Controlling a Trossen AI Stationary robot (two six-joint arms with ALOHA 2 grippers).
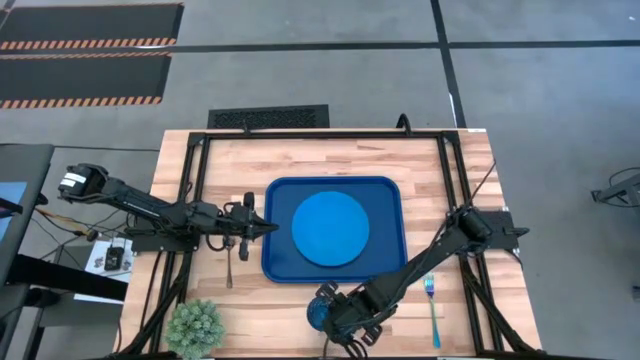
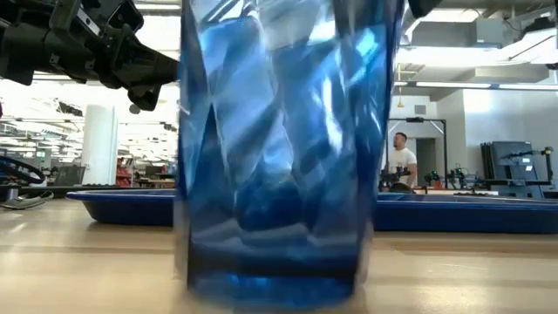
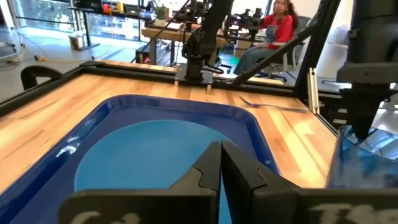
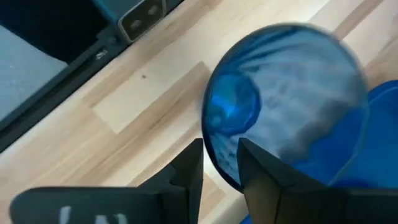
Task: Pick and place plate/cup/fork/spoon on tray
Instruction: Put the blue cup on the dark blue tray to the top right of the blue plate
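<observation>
Overhead, the dark blue tray (image 1: 333,230) lies with its long side running left to right across the table (image 1: 300,160), the round blue plate (image 1: 330,228) resting flat inside it. Standing upright just off the tray's near edge, the cup (image 1: 321,312) is being clasped at the rim by the right pincer (image 1: 345,322): the right wrist view shows one finger (image 4: 186,168) outside the wall and the other inside, closing on it. Right of the tray, the light blue fork (image 1: 432,308) lies with its long axis front to back, tines toward the far side, apart from the tray. Left of the tray, the spoon (image 1: 229,268) also lies front to back. Just above it and beside the tray's left rim hovers the left pincer (image 1: 262,226), its fingers (image 3: 245,171) clenched together on nothing. A small green plant (image 1: 195,328) sits at the near-left corner, well clear of the tray. People show in the room beyond.
</observation>
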